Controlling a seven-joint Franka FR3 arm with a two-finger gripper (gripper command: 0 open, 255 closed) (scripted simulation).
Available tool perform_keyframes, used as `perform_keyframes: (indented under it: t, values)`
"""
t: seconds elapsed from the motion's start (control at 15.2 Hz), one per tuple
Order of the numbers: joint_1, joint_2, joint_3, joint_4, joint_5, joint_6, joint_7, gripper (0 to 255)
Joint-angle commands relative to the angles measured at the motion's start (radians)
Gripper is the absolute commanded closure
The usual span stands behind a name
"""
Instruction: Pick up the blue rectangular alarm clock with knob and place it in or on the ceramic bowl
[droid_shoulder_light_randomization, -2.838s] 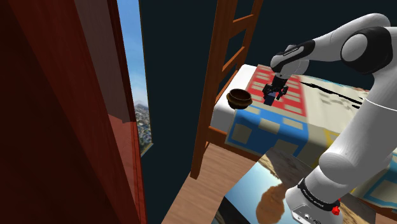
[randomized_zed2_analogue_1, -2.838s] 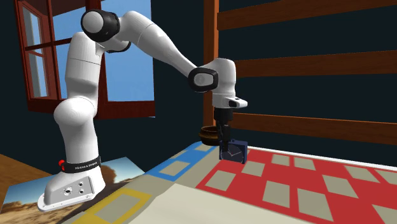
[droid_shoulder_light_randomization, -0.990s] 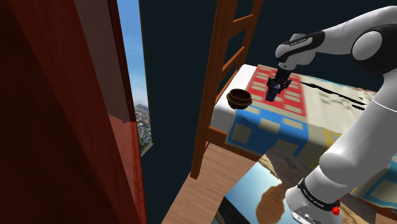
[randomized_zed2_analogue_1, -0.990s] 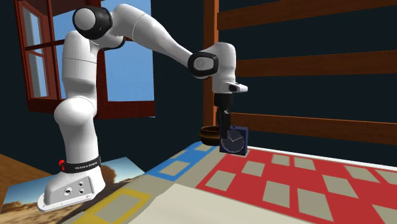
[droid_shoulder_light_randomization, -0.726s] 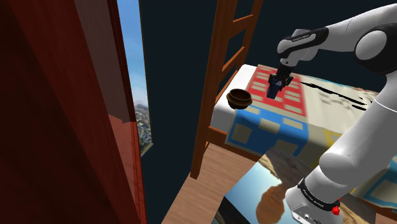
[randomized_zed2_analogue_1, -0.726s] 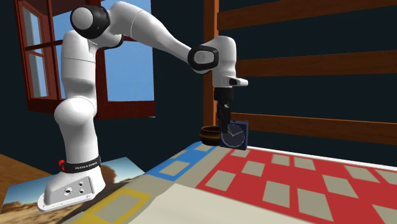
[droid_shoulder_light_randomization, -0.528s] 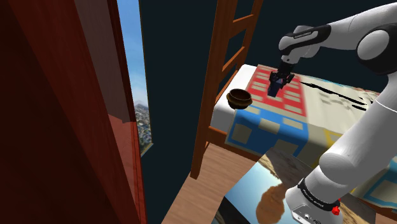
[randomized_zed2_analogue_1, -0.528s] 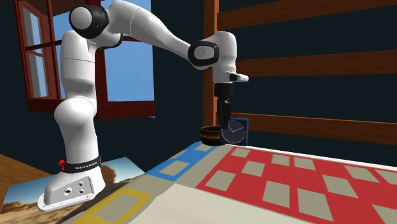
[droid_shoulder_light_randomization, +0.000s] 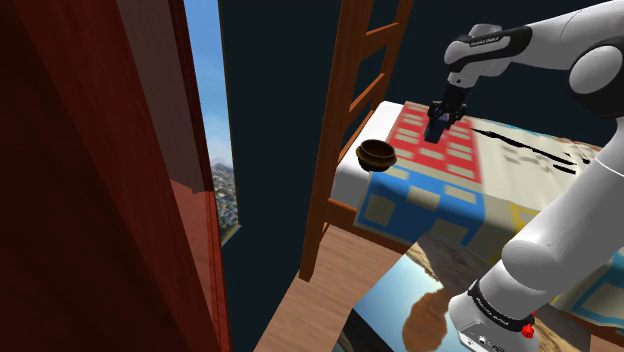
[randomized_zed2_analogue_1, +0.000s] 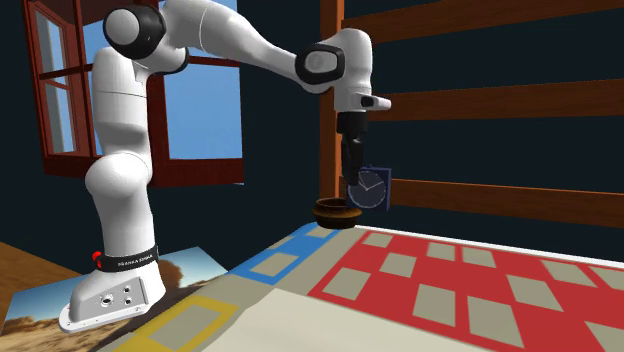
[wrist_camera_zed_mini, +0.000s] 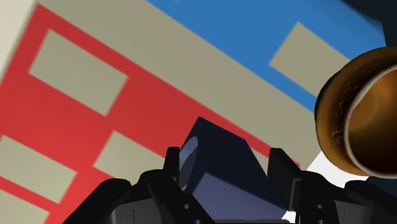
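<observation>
Between the fingers of the gripper (randomized_zed2_analogue_1: 356, 185) sits the clock (randomized_zed2_analogue_1: 372, 188), pinched on both sides and hanging in the air well clear of the quilt (randomized_zed2_analogue_1: 470, 285) below it, so I'd call this the carry step: the grab looks done and the drop-off isn't yet. From the wrist cam the clock (wrist_camera_zed_mini: 222, 165) is snug in the grip and the bowl (wrist_camera_zed_mini: 356, 114) is off to one side of the gripper and lower, not under it. So the next move, I reckon, is a short sideways slide until the clock is over the bowl's mouth, then come down and let go. Room-wise it's fine above the quilt, nothing in the way between gripper and bowl. The tight bit is past the bowl (randomized_zed2_analogue_1: 338, 212): it sits right at the corner of the bed, with the post (randomized_zed2_analogue_1: 331, 100) just behind it and the rails (randomized_zed2_analogue_1: 480, 100) running along behind the gripper, so overshooting means bumping wood or dropping the clock off the bed's edge. The bowl is also pretty shallow, so I'd lower first rather than drop from this height
</observation>
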Motion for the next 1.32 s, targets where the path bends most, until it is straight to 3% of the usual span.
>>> perform_keyframes:
  t: [0.0,0.33,1.25]
  values:
    - [0.0,-0.004,-0.001,0.021,-0.002,-0.025,0.0,255]
    - [0.0,-0.012,0.0,0.073,-0.005,-0.084,0.003,255]
    - [0.167,-0.069,0.168,0.047,-0.024,-0.109,0.343,255]
